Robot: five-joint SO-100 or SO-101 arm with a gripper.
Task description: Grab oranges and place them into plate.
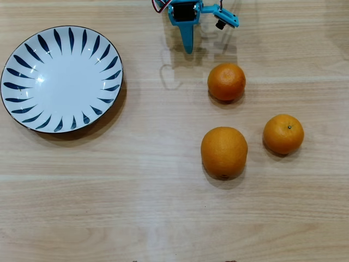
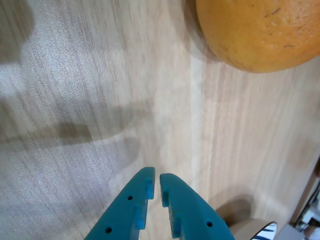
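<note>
Three oranges lie on the wooden table in the overhead view: a small one [image 1: 226, 82] nearest the arm, a larger one [image 1: 224, 152] below it, and another small one [image 1: 283, 134] to the right. The white plate [image 1: 61, 82] with dark blue rim strokes sits at the upper left, with nothing on it. My teal gripper [image 1: 188, 48] is at the top centre, above and left of the nearest orange and apart from it. In the wrist view the gripper [image 2: 157, 175] is shut on nothing, and an orange [image 2: 255, 30] fills the top right corner.
Bare wood lies between the plate and the oranges. A sliver of the plate's rim [image 2: 267, 231] shows at the bottom right of the wrist view. The arm's shadow falls on the table beside the gripper.
</note>
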